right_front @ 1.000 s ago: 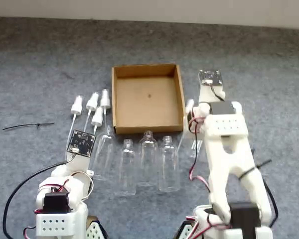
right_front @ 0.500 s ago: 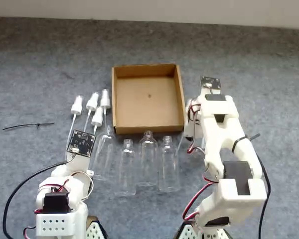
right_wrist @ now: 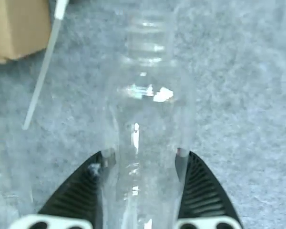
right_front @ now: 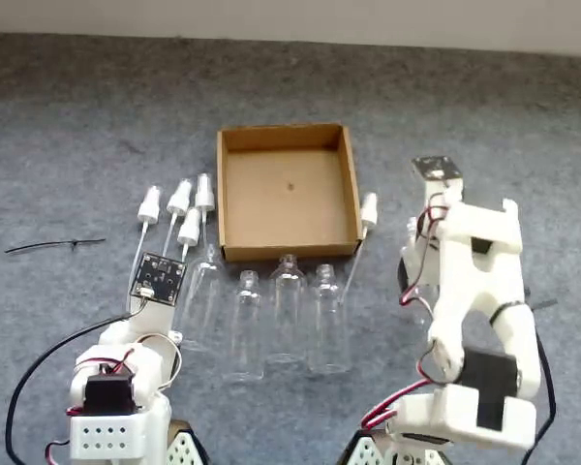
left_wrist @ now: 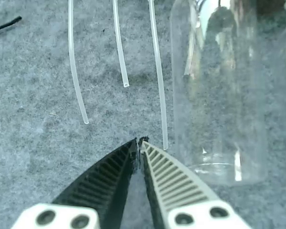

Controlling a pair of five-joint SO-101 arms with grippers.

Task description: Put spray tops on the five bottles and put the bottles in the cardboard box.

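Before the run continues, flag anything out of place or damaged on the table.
A stray black cable tie lies left of the spray tops. One spray top lies alone right of the cardboard box, apart from the other four. Nothing looks spilled or broken.

The high camera looks down the table (right_front: 68,126) from above the arms' bases, while wrist cameras sight closely past the left gripper (left_wrist: 139,143) and right gripper (right_wrist: 140,160), each onto a bottle (right_wrist: 143,95) within its field.

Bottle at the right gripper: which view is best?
Right wrist view: the bottle, neck to body, sits inside the right gripper. High view: that arm hides most of it. Left wrist view shows another bottle.
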